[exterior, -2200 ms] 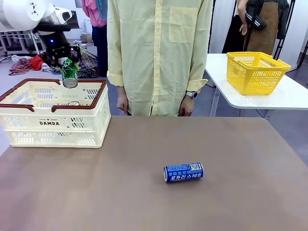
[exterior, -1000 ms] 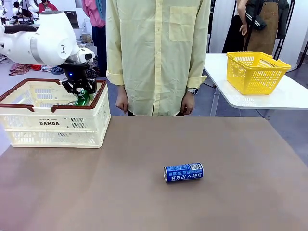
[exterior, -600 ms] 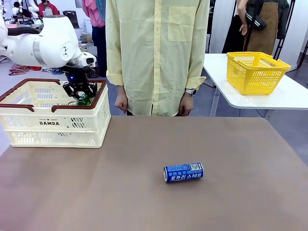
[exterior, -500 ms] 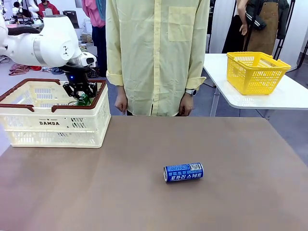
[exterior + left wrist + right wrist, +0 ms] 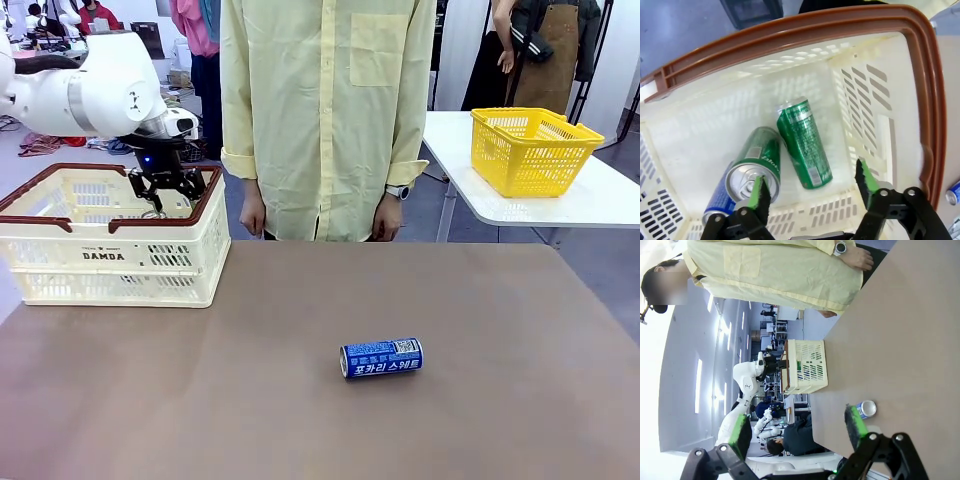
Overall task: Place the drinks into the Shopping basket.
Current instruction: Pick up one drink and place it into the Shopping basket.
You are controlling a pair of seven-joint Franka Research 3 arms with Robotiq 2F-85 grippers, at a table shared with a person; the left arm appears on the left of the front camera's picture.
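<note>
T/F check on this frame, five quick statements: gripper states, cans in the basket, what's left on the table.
1. The left gripper is open above the Shopping basket. True.
2. Both green cans in the basket stand upright. False: one lies on its side on the basket floor.
3. A blue can lies on its side on the table, outside the basket. True.
4. The right gripper is shut on a can. False: its jaws are open and empty.
5. The person's hands hold a drink. False: they hang empty at the table's far edge.
</note>
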